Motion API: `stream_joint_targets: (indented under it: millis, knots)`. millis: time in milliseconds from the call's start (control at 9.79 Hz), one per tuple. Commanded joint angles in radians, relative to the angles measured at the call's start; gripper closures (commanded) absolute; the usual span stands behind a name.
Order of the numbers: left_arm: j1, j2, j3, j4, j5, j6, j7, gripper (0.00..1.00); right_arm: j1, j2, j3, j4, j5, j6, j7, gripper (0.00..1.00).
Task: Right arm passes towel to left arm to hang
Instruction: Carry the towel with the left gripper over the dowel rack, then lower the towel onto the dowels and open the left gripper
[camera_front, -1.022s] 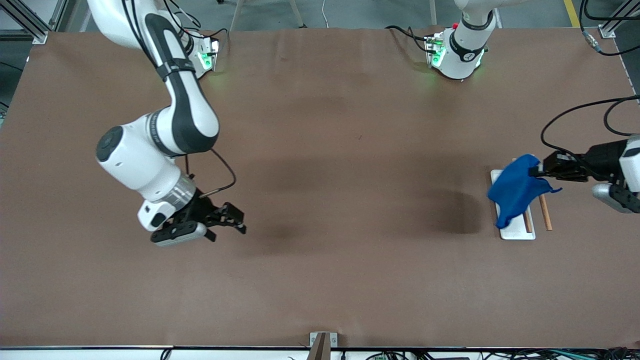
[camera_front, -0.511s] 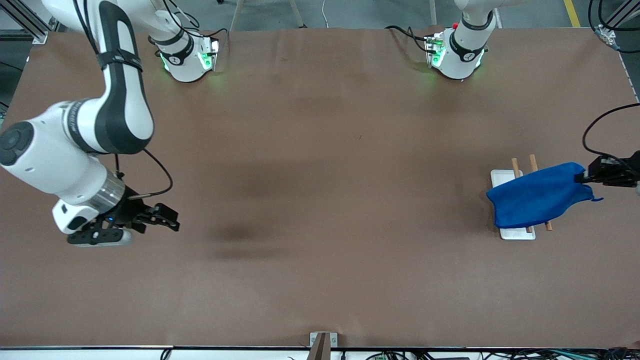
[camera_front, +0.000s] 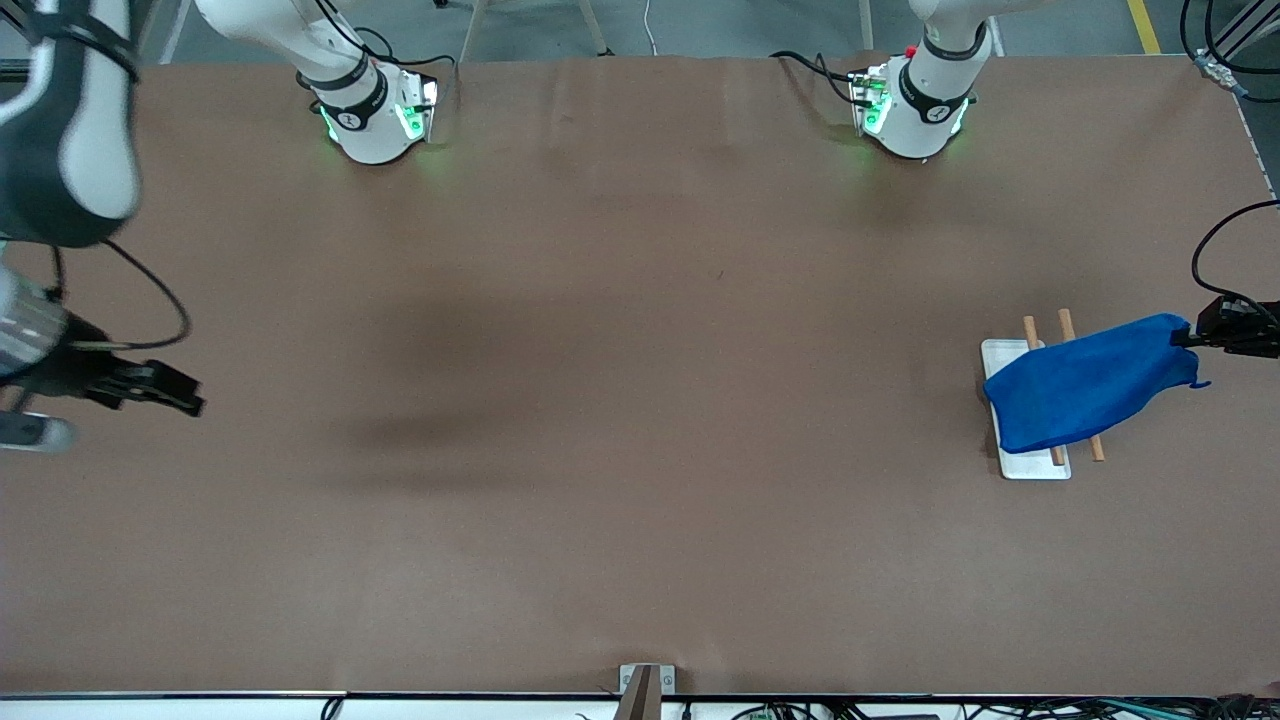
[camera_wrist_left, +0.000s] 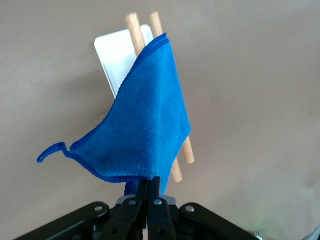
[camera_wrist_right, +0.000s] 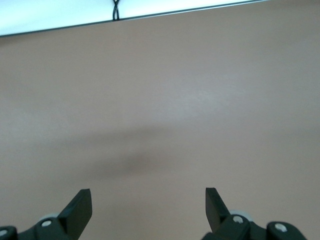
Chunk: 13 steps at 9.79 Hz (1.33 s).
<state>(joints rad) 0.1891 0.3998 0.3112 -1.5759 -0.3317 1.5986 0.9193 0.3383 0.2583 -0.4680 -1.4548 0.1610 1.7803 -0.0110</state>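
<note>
since a second ago the right arm (camera_front: 60, 120) has swung off toward its own end of the bench (camera_front: 640, 450), and the left arm has drawn the towel (camera_front: 1090, 385) out flat across the rack.

front view: the right gripper (camera_front: 150, 390) hangs over bare bench at the right arm's end, carrying nothing. the left gripper (camera_front: 1215, 335) shows only at the frame edge, at the left arm's end, pinching one end of the blue towel. the cloth is stretched from that grip over the two wooden rails (camera_front: 1062, 325) to cover much of the white rack tray (camera_front: 1035, 465), whose nearer end shows below it.

left wrist view: the left gripper (camera_wrist_left: 149, 192) has its jaws clenched on the towel's (camera_wrist_left: 145, 130) edge, fingers (camera_wrist_left: 159, 200) pressed together. the cloth runs up over the wooden rails (camera_wrist_left: 134, 25) and partly hides the white rack tray (camera_wrist_left: 117, 55); a loose thread (camera_wrist_left: 50, 152) curls from one corner.

right wrist view: the right gripper (camera_wrist_right: 149, 205) has its jaws spread wide with only brown bench (camera_wrist_right: 160, 100) between them.

the handover looks finished and the hanging is in hand. the next move likely calls for lowering the held end so the towel drapes on both rails, then letting go cleanly so the cloth does not slide off.
</note>
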Motion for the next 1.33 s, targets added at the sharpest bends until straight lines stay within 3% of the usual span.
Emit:
stream_joint_targets:
  millis: [0, 204, 307, 409, 613, 818, 1124, 1226]
  knots:
    - [0.004, 0.06, 0.005, -0.01, 0.016, 0.046, 0.023, 1.0, -0.201, -0.092, 0.18, -0.002, -0.034, -0.129, -0.003, 0.0]
    - [0.003, 0.094, 0.005, 0.004, 0.019, 0.06, 0.024, 0.77, -0.376, -0.169, 0.323, -0.009, -0.078, -0.253, -0.004, 0.0]
    - [0.004, 0.096, 0.005, 0.014, 0.014, 0.06, 0.038, 0.2, -0.395, -0.2, 0.366, -0.003, -0.171, -0.316, 0.0, 0.0]
    - [0.01, 0.094, 0.006, 0.023, 0.014, 0.061, 0.074, 0.0, -0.39, -0.244, 0.382, -0.015, -0.222, -0.346, 0.014, 0.0]
    - [0.01, 0.079, 0.008, 0.082, 0.008, 0.079, 0.052, 0.0, -0.384, -0.342, 0.384, -0.135, -0.224, -0.294, 0.017, 0.0]
    - [-0.026, 0.031, 0.005, 0.09, 0.017, 0.119, -0.02, 0.0, -0.358, -0.334, 0.358, -0.098, -0.224, -0.297, 0.026, 0.0]
    - [-0.132, -0.1, -0.029, 0.073, 0.087, 0.139, -0.29, 0.0, -0.352, -0.315, 0.361, -0.07, -0.215, -0.311, 0.102, 0.0]
    - [-0.148, -0.14, -0.085, 0.068, 0.121, 0.139, -0.372, 0.0, -0.351, -0.317, 0.362, -0.062, -0.206, -0.314, 0.161, 0.0]
